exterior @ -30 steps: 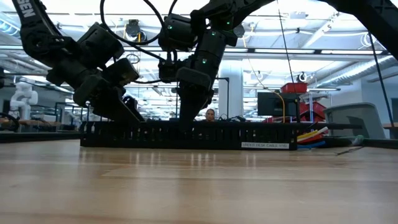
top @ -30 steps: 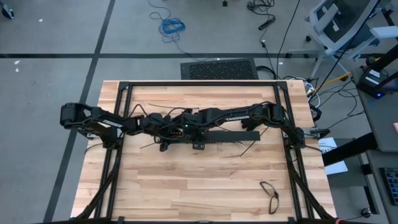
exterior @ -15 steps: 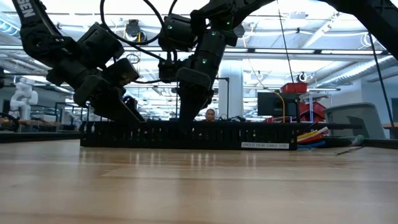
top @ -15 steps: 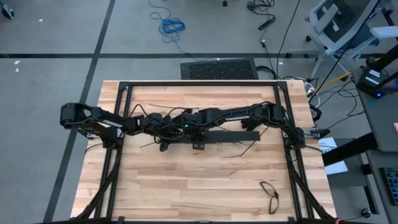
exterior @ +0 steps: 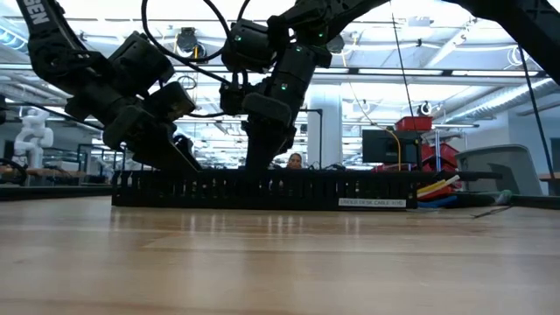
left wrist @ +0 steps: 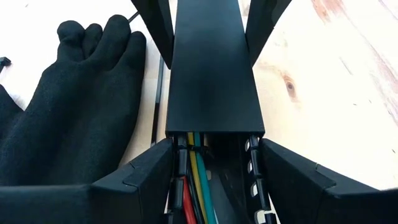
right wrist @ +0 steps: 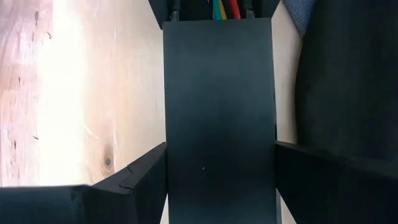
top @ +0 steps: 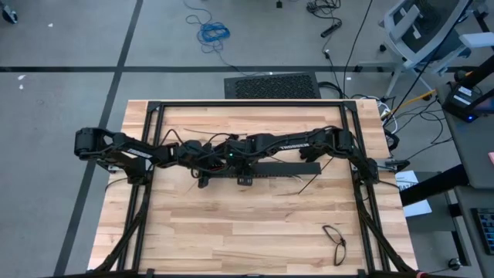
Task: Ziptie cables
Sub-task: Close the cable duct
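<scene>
Cables (left wrist: 198, 180): yellow, green and red wires, laid lengthwise inside a long black slotted tray (top: 266, 171) at the middle of the bench (top: 231, 232), parallel to its rear edge. Visible at the tray's uncovered stretch and sticking out of its right end. Seen again as short ends past the lid's far edge in the right wrist view (right wrist: 225, 9).

Lid (left wrist: 211, 74): flat black cover, seated over part of the tray, hiding the wires beneath.

Left hand (left wrist: 212, 149): lowered over the tray toward the bench's left edge, 2 fingers straddling the open channel, 1 along each wall. Cannot tell whether clamped or merely flanking.

Right hand (right wrist: 219, 152): just beside the left hand, astride the covered stretch, 2 fingers flush against the lid's 2 long sides, clamped on it.

Black glove (left wrist: 74, 106): flat on the bench, just beside the tray.

Thin black strip (top: 307, 184): loose on the bench, near the tray's right end.

Person (exterior: 295, 160): far off, behind the tray in the low view.
</scene>
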Available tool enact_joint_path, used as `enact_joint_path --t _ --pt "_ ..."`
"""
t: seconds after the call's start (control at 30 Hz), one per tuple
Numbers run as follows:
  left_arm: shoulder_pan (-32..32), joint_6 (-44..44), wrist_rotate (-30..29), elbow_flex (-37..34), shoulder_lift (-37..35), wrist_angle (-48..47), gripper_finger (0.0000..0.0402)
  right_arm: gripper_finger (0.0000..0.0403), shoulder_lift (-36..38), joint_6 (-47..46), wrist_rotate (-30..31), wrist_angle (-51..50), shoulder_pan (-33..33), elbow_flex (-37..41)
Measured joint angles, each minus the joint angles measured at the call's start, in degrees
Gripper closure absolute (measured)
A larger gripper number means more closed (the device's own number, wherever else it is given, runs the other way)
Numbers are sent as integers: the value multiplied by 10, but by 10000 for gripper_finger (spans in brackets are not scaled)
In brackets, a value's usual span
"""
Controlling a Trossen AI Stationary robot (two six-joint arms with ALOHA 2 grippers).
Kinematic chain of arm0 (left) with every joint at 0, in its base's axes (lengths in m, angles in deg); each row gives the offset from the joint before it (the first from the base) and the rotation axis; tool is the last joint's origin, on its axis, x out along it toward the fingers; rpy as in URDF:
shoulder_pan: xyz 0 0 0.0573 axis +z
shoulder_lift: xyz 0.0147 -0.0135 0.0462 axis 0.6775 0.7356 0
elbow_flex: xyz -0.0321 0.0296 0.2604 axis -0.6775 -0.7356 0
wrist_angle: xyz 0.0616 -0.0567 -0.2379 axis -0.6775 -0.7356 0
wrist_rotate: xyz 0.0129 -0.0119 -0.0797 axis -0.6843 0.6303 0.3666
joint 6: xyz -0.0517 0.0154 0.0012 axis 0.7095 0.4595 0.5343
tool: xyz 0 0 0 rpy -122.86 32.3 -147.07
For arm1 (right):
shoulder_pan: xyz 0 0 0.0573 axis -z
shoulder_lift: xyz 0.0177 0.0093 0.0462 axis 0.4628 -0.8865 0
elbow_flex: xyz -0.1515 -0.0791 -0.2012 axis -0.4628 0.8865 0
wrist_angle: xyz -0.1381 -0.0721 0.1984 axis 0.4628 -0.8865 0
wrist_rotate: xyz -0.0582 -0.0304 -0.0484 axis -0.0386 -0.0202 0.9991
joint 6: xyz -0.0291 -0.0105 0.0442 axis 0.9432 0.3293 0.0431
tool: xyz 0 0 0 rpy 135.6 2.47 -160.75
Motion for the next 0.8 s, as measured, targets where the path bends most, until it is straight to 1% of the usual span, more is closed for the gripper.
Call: enact_joint_path --t 0.3,0.43,0.7,0.8 --pt "0 0 -7 0 0 -2 174 160 0 8 -7 7 0 0" --pt "0 -25 -13 0 0 -1 174 160 0 8 -7 7 1 0" --pt "-1 -12 -17 0 0 2 174 160 0 8 -8 7 1 0" --pt "-1 -26 -18 0 0 2 174 160 0 8 -8 7 1 0"
